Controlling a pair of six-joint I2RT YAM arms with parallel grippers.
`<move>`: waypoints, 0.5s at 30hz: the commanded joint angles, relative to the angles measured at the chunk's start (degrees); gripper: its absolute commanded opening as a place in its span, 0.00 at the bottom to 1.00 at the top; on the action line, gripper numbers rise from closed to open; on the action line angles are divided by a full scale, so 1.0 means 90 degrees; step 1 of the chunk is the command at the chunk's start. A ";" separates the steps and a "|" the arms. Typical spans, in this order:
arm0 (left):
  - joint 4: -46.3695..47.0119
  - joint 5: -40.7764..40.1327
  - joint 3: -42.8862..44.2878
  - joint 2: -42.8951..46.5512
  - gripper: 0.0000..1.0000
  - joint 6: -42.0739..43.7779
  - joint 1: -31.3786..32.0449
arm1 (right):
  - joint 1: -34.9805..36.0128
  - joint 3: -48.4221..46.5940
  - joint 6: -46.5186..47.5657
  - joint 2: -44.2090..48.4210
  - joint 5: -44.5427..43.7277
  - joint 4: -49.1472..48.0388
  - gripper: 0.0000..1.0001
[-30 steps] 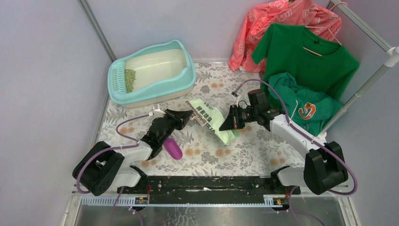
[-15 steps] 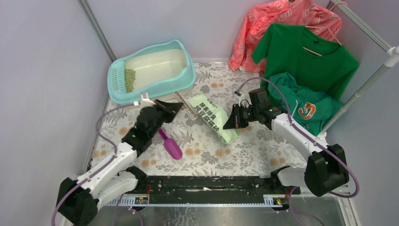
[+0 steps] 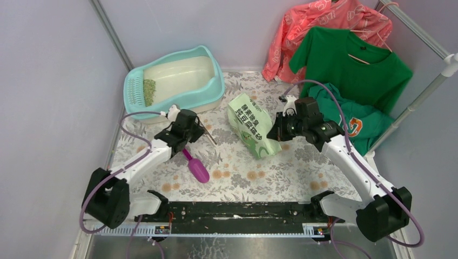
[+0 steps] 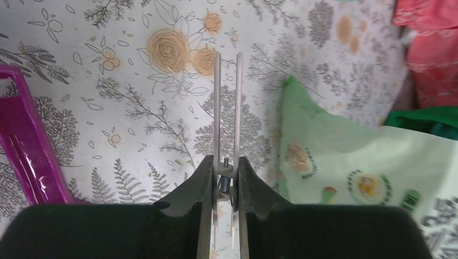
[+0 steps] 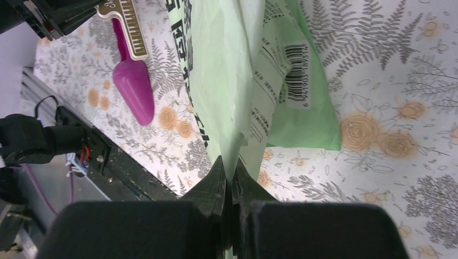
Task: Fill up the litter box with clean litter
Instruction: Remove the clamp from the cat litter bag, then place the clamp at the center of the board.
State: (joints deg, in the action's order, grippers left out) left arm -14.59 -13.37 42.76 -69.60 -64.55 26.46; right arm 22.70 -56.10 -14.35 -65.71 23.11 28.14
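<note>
One litter box (image 3: 215, 75) sits at the far left, with one small patch of green litter (image 3: 149, 91) beside its grate. The left gripper (image 4: 226, 164) pinches one long clip (image 4: 217, 108). The right gripper (image 5: 231, 172) is clamped on one green bag (image 5: 221, 81). One purple scoop (image 3: 197, 170) lies near the clip. Three garments (image 3: 351, 59) hang at the far right.

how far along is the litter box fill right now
Early. Done: only a small patch of clean litter sits by the grate in the litter box; the basin is mostly bare. In hand: the right gripper pinches the green bag, and the left gripper clamps a thin metal clip clear of the bag. Left: pouring into the box; the purple scoop lies unheld.
</note>
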 commanded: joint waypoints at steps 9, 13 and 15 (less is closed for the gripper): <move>0.0448 -0.0323 0.0733 -0.1434 0.34 0.0571 -0.0534 | 0.0572 -0.0635 0.0557 0.0278 -0.1148 0.0189 0.00; 0.0445 -0.0053 0.0917 -0.1783 0.53 0.0722 -0.0732 | 0.1210 -0.0935 0.0737 0.0164 -0.1895 0.0419 0.00; 0.0421 0.0057 0.0904 -0.1713 0.58 0.0737 -0.0752 | 0.1472 -0.1072 0.0831 0.0095 -0.2337 0.0536 0.00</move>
State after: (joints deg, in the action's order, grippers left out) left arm -13.06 -14.09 49.47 -85.27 -59.77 20.51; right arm 32.08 -60.58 -9.37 -64.95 11.38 31.48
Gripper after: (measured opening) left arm 0.541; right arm 0.036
